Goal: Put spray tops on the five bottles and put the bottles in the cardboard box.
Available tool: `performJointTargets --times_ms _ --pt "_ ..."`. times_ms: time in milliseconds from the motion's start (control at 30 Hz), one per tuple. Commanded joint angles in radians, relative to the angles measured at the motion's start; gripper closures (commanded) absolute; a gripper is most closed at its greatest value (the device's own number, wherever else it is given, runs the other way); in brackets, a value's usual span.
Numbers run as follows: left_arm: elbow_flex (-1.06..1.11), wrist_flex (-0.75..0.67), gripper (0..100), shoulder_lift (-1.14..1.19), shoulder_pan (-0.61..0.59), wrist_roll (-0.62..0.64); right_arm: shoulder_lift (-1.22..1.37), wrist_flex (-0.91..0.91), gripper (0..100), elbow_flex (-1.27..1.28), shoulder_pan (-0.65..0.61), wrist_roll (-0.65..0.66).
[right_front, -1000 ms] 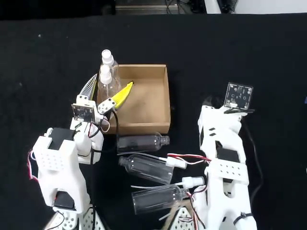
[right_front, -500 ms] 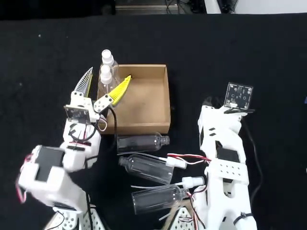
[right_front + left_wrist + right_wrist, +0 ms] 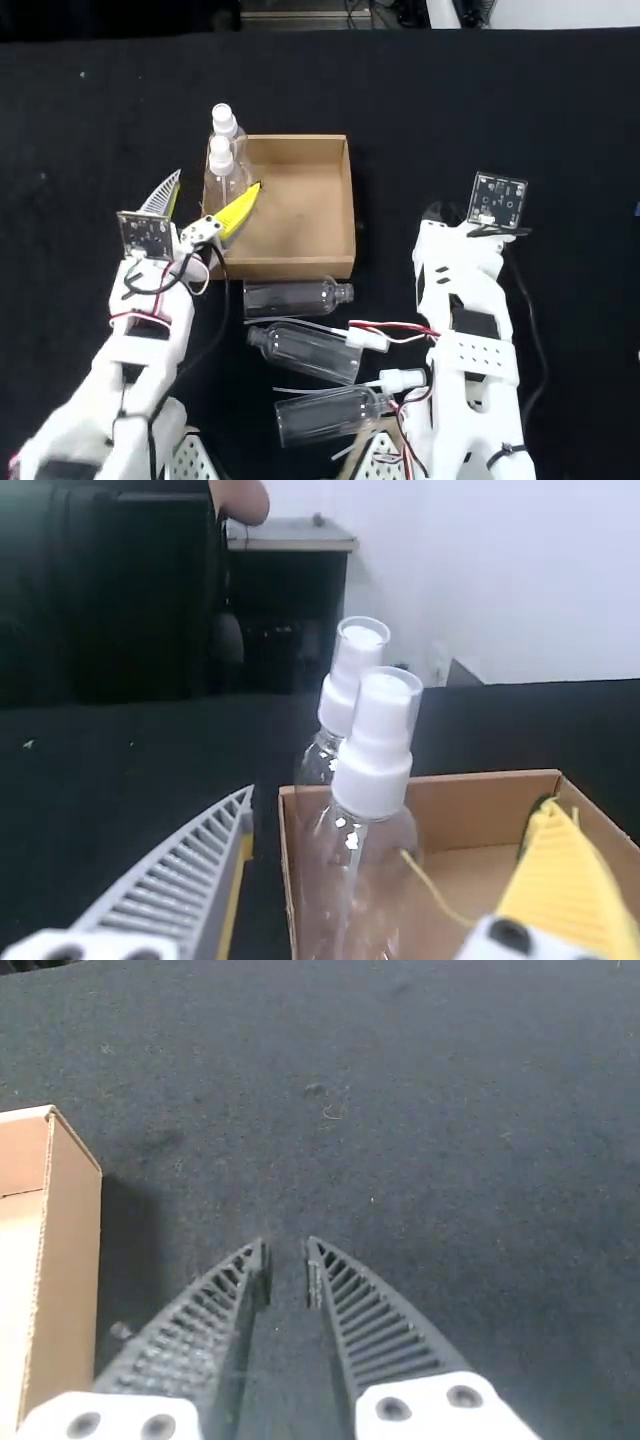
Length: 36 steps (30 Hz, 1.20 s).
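We're at the black bench (image 3: 520,110), and the left end effector (image 3: 219,178) hangs wide open, gripping nothing, at the left wall of the cardboard box (image 3: 300,215). Its grey finger (image 3: 163,192) is outside the box and its yellow finger (image 3: 236,208) reaches over the inside. Between them we see the near capped bottle (image 3: 365,830) standing upright inside the box by that wall, white spray top on. Right behind it stands the rear capped bottle (image 3: 335,740), also upright with its top on. Whether that one is inside the box or just past its wall, we cannot tell.

Over to the right end effector (image 3: 286,1250): it's narrow, just a slit between the tips, with nothing in it. It hangs above bare bench to the right of the box.

In front of the box, between the two arms, three clear bottles lie on their sides. The first bottle (image 3: 297,297) is just beside the front wall, neck open. The middle bottle (image 3: 305,352) has a loose spray top (image 3: 368,339) at its end. The nearest bottle (image 3: 328,416) has another spray top (image 3: 402,380) by its neck, and we cannot tell if it is seated.
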Motion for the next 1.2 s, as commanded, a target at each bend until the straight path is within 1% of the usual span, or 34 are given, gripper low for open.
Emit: performJointTargets --times_ms 0,200,333,500,533,600,667,700,800,967,1067,1167 --pt "-0.010 0.338 62 -0.273 -0.004 0.011 -0.019 -0.029 94.6 -0.002 -0.008 -0.008" --pt "-0.033 0.752 62 -0.540 -0.008 0.012 -0.018 -0.029 94.6 0.001 -0.009 -0.008" --pt "-0.027 0.962 62 -0.697 -0.038 0.012 -0.018 -0.029 94.6 0.005 -0.009 -0.008" --pt "-0.021 1.117 62 -0.931 -0.058 0.003 -0.018 -0.029 94.6 0.007 -0.009 -0.008" --pt "-0.001 1.145 62 -0.979 -0.074 0.003 -0.018 -0.029 94.6 0.007 -0.008 -0.008" --pt "0.074 1.203 62 -1.082 -0.148 0.008 -0.018 -0.029 94.6 0.007 -0.008 -0.008" --pt "0.150 1.214 62 -1.178 -0.188 0.011 -0.018 -0.029 94.6 0.008 -0.008 -0.008" --pt "0.163 1.204 62 -1.185 -0.202 0.009 -0.018 -0.029 94.6 0.008 -0.009 -0.008" --pt "0.122 1.204 62 -1.105 -0.211 0.005 -0.018 -0.029 94.6 0.008 -0.009 -0.008" --pt "-0.084 1.343 62 -0.934 -0.143 0.003 -0.018 -0.029 94.6 0.007 -0.009 -0.008" --pt "-0.196 1.358 62 -0.799 -0.107 -0.005 -0.018 -0.029 94.6 0.007 -0.009 -0.008" --pt "-0.286 1.366 62 -0.669 -0.101 -0.058 -0.018 -0.029 94.6 0.007 -0.009 -0.008"
